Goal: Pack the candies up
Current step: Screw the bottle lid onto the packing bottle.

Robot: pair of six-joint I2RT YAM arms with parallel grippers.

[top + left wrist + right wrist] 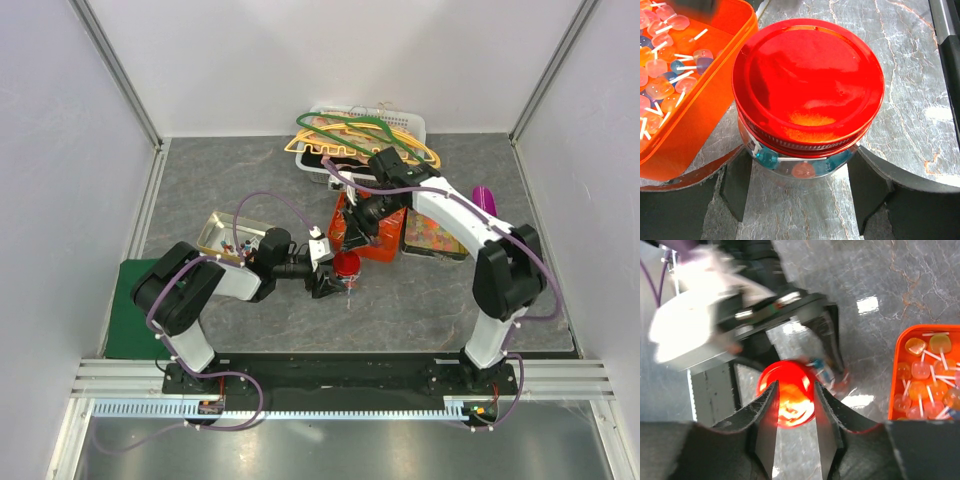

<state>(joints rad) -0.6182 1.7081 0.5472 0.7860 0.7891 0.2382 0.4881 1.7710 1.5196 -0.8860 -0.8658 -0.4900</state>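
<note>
A glass jar (347, 266) with a red lid (807, 82) on it stands on the grey table. Blue and red candies on white sticks show through its glass (805, 167). My left gripper (802, 162) is closed around the jar's body, one finger (737, 182) on each side. My right gripper (795, 385) hovers open just above the lid (787, 400), holding nothing. It also shows in the top view (355, 235). An orange tub (685, 145) beside the jar holds many more candies (927, 380).
A white basket (412, 124) of big plastic hangers (365, 135) stands at the back. A clear tray (222, 232) lies to the left, a box of coloured pieces (435, 235) and a purple object (485, 198) to the right. A green mat (128, 305) is at the front left.
</note>
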